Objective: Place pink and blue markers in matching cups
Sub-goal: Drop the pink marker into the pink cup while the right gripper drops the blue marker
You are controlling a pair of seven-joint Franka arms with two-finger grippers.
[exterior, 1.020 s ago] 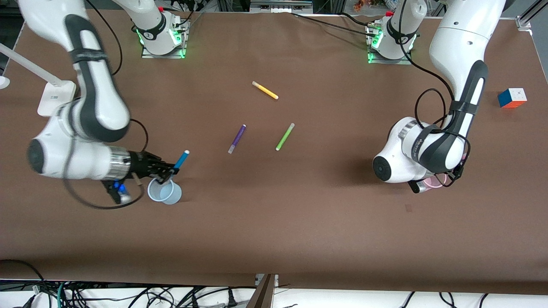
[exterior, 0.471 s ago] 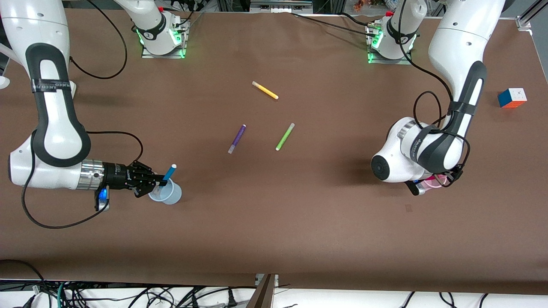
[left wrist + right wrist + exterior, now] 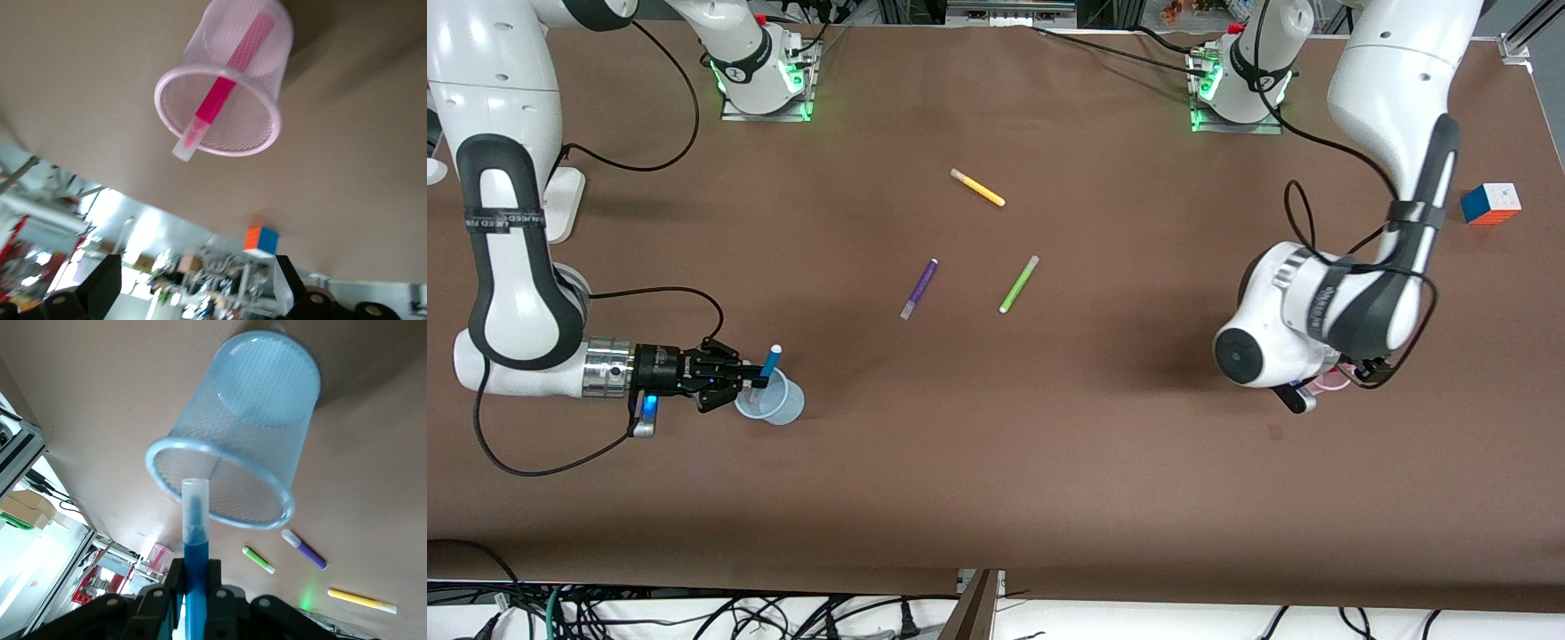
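Observation:
My right gripper (image 3: 749, 380) is shut on the blue marker (image 3: 768, 364) and holds it tilted, greyish end down at the mouth of the pale blue cup (image 3: 780, 407). The right wrist view shows the blue marker (image 3: 195, 540) clamped between the fingers of my right gripper (image 3: 195, 583), pointing at the blue cup (image 3: 233, 433). My left gripper (image 3: 1356, 370) is mostly hidden under its arm, beside the pale pink cup (image 3: 1331, 381). In the left wrist view my left gripper (image 3: 193, 297) is open and empty, clear of the pink cup (image 3: 263, 130), which holds the pink marker (image 3: 220, 100).
A yellow marker (image 3: 977, 188), a dark purple marker (image 3: 919, 288) and a lime green marker (image 3: 1019, 284) lie mid-table. A colour cube (image 3: 1490, 203) sits at the left arm's end. A white stand (image 3: 560, 191) is at the right arm's end.
My right gripper has moved toward the right arm's end and lower, turning the blue marker more upright over the blue cup. The left arm has shifted slightly toward its end of the table.

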